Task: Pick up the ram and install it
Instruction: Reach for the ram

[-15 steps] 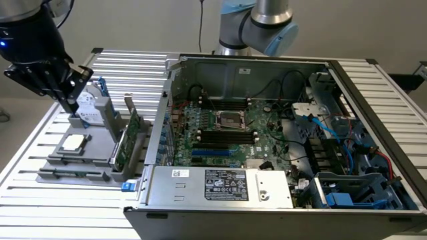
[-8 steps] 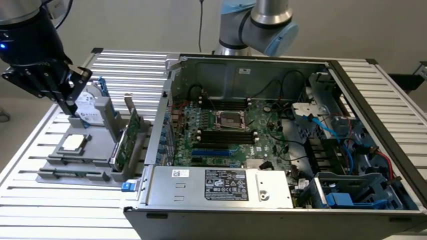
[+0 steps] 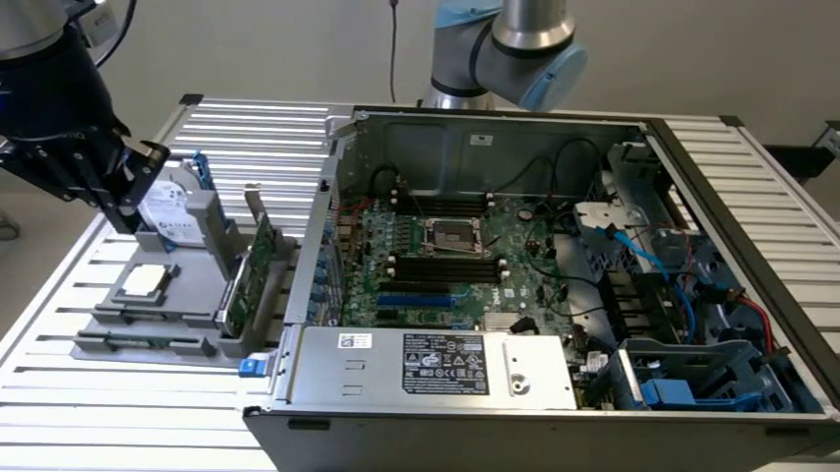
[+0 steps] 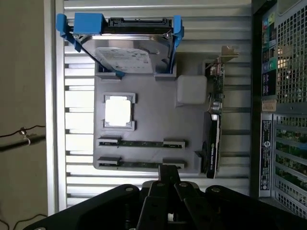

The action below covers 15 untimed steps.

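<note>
Gripper (image 3: 121, 205) at exterior view's left, fingers pinched together, empty, up over grey tray (image 3: 102, 346). Ram (image 4: 141, 143) lies flat in a tray slot, below gripper, not touching. HDD (image 3: 171, 208) label & PSU (image 3: 434, 364) sticker: txt too small to read.

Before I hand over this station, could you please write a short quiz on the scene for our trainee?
1. True or false: the pincer is shut and empty.
2. Which part sits in a blue bracket? A) processor B) drive C) card
3. Fill in: the ram lies on the grey ___.
Key: 1 true; 2 B; 3 tray.
</note>
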Available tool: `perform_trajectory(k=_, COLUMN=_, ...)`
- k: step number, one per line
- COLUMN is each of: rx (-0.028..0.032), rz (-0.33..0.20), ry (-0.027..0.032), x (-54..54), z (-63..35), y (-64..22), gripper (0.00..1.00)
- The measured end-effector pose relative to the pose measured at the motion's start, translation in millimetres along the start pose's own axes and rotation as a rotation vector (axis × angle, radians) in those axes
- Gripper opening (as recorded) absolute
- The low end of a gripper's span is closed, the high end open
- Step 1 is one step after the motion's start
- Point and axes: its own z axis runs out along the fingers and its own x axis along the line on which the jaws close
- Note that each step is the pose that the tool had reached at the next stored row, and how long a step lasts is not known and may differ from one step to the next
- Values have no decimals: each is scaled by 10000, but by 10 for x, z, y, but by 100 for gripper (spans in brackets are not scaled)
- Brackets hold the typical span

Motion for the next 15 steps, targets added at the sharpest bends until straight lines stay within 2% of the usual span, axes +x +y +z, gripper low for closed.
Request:
perform_trajectory(k=5, rx=2, rz=-18, ry=33, x=52, z=31, y=-43, gripper=11)
perform_trajectory(k=15, rx=5, rz=-149, ry=42, x=146, z=85, y=-92, gripper=11)
